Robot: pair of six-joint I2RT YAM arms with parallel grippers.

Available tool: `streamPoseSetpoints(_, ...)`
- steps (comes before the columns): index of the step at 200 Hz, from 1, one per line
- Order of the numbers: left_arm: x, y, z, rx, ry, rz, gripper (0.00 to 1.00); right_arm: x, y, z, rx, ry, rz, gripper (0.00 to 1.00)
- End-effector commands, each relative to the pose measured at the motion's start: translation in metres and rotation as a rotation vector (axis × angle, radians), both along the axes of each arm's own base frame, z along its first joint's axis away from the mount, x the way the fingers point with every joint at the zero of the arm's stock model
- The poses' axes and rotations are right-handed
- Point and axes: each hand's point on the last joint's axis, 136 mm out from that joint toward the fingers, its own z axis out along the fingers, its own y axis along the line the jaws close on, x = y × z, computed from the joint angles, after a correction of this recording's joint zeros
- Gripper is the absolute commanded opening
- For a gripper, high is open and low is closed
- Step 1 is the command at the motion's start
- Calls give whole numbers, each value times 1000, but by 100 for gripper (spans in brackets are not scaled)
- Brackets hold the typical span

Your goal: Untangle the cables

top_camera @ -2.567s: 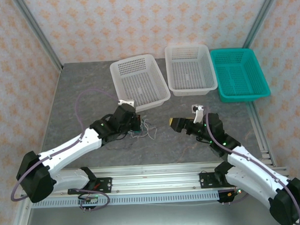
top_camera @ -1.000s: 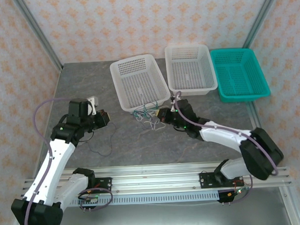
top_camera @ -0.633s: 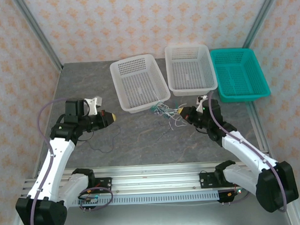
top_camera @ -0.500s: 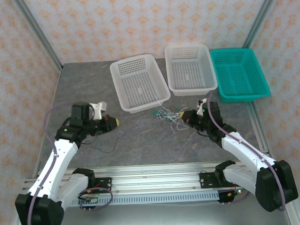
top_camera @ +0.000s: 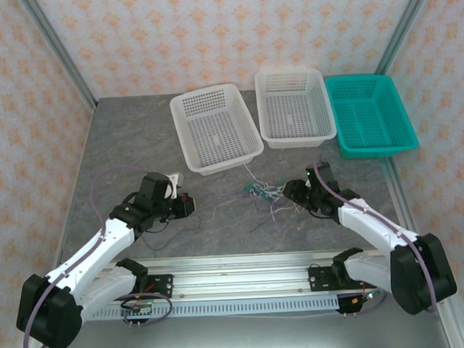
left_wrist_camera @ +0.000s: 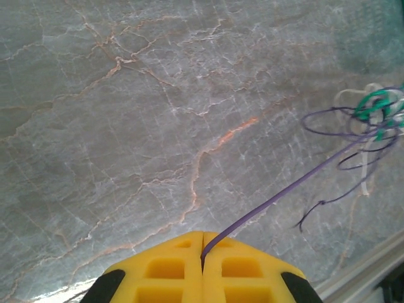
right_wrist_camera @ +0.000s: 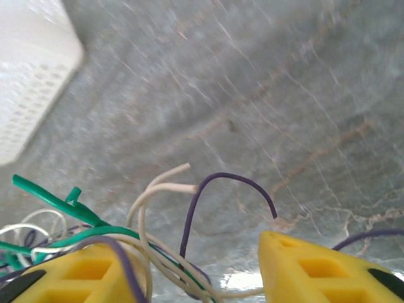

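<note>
The left hand (left_wrist_camera: 202, 245) is clenched on a purple cable (left_wrist_camera: 278, 199) — it runs to the tangled cables (top_camera: 262, 192) on the tabletop (top_camera: 138, 147). The right hand (right_wrist_camera: 202, 252) is released — cables lie across it.

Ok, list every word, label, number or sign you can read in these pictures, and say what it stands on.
No readable text anywhere.
Small circuit board on the front rail: any marking is too small to read.
Baskets, table, purple cable and the other cables: blank.
Wallpaper: ornament pattern, no writing.
</note>
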Motion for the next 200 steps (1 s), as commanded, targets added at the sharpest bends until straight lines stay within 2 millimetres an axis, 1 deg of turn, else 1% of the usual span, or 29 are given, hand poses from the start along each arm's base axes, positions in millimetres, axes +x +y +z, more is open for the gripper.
streamPoseSetpoints(1,7,14,-19,98,6,76,0,9,0,30,-13,-97,35,53)
streamPoseSetpoints(14,7,9,-25,106,18,67,0,9,25,47,75,-155,151,62)
streamPoseSetpoints(20,8,6,-27,112,19,59,0,7,35,49,93,-163,195,69)
streamPoseSetpoints(25,9,3,-28,115,17,50,0,5,44,51,103,-169,236,72)
streamPoseSetpoints(36,11,-3,-31,127,17,35,0,0,60,49,121,-162,302,75)
streamPoseSetpoints(54,16,-12,-32,129,27,39,0,-10,81,36,138,-113,393,81)
streamPoseSetpoints(61,17,-16,-33,135,29,29,0,-12,83,31,116,-97,394,84)
streamPoseSetpoints(68,18,-20,-33,142,26,19,0,-8,74,24,72,-86,345,84)
streamPoseSetpoints(72,19,-20,-33,149,26,16,0,-6,67,19,40,-77,302,84)
streamPoseSetpoints(81,20,-21,-34,171,24,13,0,6,35,11,-96,-82,155,84)
streamPoseSetpoints(83,20,-20,-34,176,24,12,0,7,30,10,-119,-82,134,84)
streamPoseSetpoints(86,20,-20,-34,184,22,11,0,11,17,10,-176,-96,79,83)
streamPoseSetpoints(91,20,-20,-34,194,22,11,0,15,5,13,-221,-111,33,82)
streamPoseSetpoints(99,20,-19,-34,199,21,11,0,21,-4,21,-263,-139,-3,81)
streamPoseSetpoints(107,18,-20,-33,193,19,7,0,28,-7,31,-275,-164,-19,78)
streamPoseSetpoints(124,13,-32,-28,156,-18,-76,0,41,7,44,-267,-181,35,67)
streamPoseSetpoints(131,10,-38,-25,135,-32,-113,0,47,14,39,-269,-151,62,64)
streamPoseSetpoints(139,6,-45,-22,126,-46,-154,0,53,22,36,-268,-123,87,63)
streamPoseSetpoints(150,0,-52,-18,135,-60,-207,0,61,31,33,-262,-89,112,63)
streamPoseSetpoints(161,-5,-55,-17,158,-70,-231,0,69,41,30,-249,-61,134,63)
streamPoseSetpoints(167,-6,-55,-17,170,-73,-230,0,73,45,30,-243,-51,143,59)
streamPoseSetpoints(172,-7,-55,-18,179,-75,-226,0,76,48,29,-241,-44,146,52)
streamPoseSetpoints(174,-7,-55,-18,179,-74,-224,0,77,49,29,-241,-44,145,52)
streamPoseSetpoints(176,-7,-54,-18,182,-74,-221,0,78,50,28,-241,-41,144,48)
streamPoseSetpoints(185,-7,-54,-20,185,-72,-213,0,80,52,26,-254,-28,144,40)
streamPoseSetpoints(191,-6,-54,-20,185,-72,-209,0,79,54,25,-263,-18,152,37)
streamPoseSetpoints(200,-6,-54,-20,188,-73,-202,0,76,59,22,-265,-9,176,37)
